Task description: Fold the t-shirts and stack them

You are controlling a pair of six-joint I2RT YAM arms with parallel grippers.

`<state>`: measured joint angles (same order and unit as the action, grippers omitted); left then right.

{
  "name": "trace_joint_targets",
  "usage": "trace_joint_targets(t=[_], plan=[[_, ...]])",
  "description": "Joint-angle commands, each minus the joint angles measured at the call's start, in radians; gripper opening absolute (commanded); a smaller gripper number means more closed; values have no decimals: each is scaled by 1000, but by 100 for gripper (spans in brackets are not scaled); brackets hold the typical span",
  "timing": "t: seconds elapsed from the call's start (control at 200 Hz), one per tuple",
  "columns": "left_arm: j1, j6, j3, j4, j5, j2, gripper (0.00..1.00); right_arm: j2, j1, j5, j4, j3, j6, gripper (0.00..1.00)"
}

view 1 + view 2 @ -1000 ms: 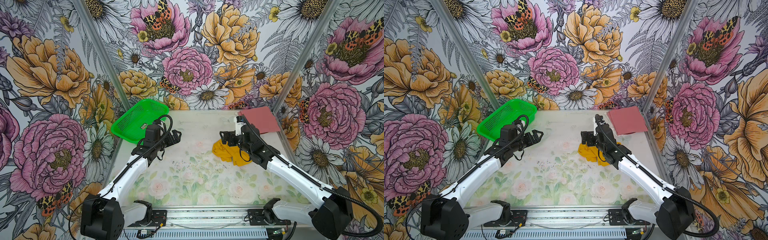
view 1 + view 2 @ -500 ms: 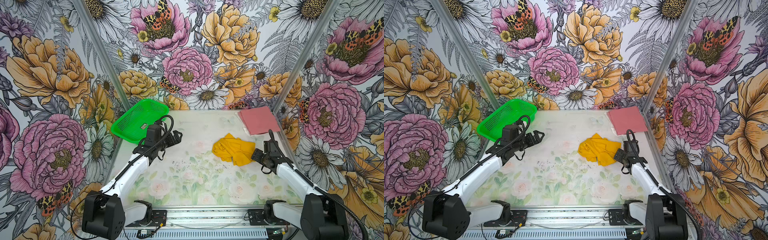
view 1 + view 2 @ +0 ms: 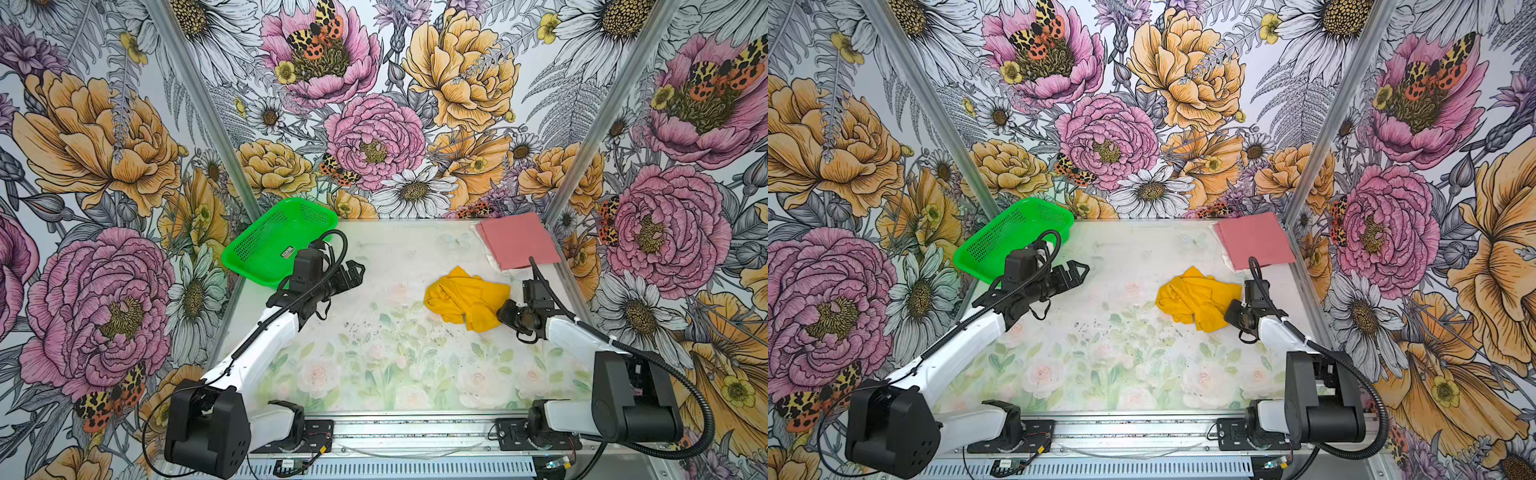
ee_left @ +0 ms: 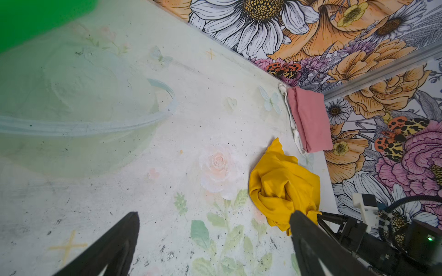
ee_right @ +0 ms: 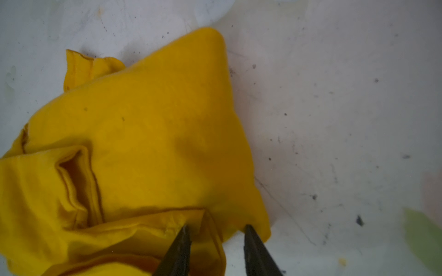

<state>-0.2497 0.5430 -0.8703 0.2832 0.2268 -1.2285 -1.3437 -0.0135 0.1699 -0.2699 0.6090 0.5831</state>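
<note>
Broadly, the table is laid out for folding clothes. The green basket sits tilted at the far left corner, leaning on the wall. It is well apart from the cloth, so it plays no part at this point.

At the far right corner lies the pink t-shirt, folded flat into a neat rectangle. It looks finished and parked as the base of the stack.

Near it, toward the middle right of the table, the yellow t-shirt lies in a crumpled heap with its seams and folds bunched. It probably needs spreading flat before any fold can be made.

The left claw hangs above bare table beside the basket, spread wide and holding nothing, likely waiting for a corner to take.

The right claw is low at the near edge of the yellow heap. It is set narrow, with a fold of cloth between its fingers. Whether the cloth is firmly pinched I cannot tell.
</note>
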Motion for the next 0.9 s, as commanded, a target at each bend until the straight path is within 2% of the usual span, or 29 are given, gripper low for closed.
trace_joint_targets(t=[0.0, 0.095, 0.285, 0.38, 0.495, 0.63, 0.891], plan=[[13, -15, 16, -23, 17, 7, 99, 46, 31, 40, 56, 56, -3, 17], [13, -13, 16, -25, 22, 2, 99, 119, 61, 32, 51, 69, -14, 0], [12, -10, 17, -29, 27, -2, 99, 206, 70, 32, 11, 90, -32, 0], [12, -11, 17, -30, 30, -4, 99, 155, 70, 106, 8, 106, -68, 26], [13, -9, 17, -30, 32, -2, 99, 56, 81, 203, 12, 127, -112, 44], [15, -9, 22, -29, 33, 4, 99, -28, 110, 217, 11, 142, -161, 53], [24, -9, 32, -29, 35, 13, 99, -73, 163, 187, 8, 149, -179, 49]])
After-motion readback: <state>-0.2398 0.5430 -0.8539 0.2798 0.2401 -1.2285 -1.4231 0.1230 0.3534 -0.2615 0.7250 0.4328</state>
